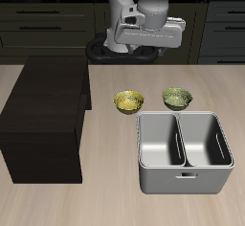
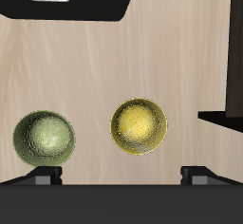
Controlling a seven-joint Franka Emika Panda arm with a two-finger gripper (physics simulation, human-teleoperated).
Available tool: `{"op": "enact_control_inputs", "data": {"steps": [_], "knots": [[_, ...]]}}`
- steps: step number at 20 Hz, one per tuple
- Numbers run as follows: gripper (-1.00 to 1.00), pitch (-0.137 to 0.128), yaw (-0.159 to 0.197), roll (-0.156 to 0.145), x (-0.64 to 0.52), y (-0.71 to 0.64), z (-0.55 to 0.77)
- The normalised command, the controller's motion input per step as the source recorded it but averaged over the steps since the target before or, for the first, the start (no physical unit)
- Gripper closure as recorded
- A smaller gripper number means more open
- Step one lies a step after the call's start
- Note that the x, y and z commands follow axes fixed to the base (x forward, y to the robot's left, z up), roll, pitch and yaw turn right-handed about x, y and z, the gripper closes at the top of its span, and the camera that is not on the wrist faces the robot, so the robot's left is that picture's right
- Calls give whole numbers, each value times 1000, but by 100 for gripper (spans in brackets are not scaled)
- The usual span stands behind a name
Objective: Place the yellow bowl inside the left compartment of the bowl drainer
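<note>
The yellow bowl (image 1: 128, 101) (image 2: 139, 125), small and glossy with a smooth round rim, sits upright on the table just behind the bowl drainer (image 1: 185, 151) (image 2: 76, 0). The drainer is a grey metal tub with two deep wells, both empty, and a slot handle on its near wall. My gripper (image 1: 145, 46) (image 2: 121, 176) hangs high above the table's back area, well above the bowl and touching nothing. It is open, its fingertips (image 2: 43, 176) set wide apart with nothing between them.
A greener bowl (image 1: 177, 98) (image 2: 44, 140) of like size sits beside the yellow one, also behind the drainer. A large dark box (image 1: 48, 115) (image 2: 223, 119) stands on the table on the yellow bowl's other side.
</note>
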Motion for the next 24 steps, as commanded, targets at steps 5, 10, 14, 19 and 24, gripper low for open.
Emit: {"op": "enact_control_inputs", "data": {"steps": [5, 10, 14, 19, 24], "knots": [[-100, -4, 8, -11, 84, -13, -175], [-100, 36, -19, -19, 134, -94, -326], [-100, 49, -18, -23, 74, -130, -434], [-100, 51, -29, 13, 29, -52, -302], [-100, 36, -29, -6, -8, 32, -301]]}}
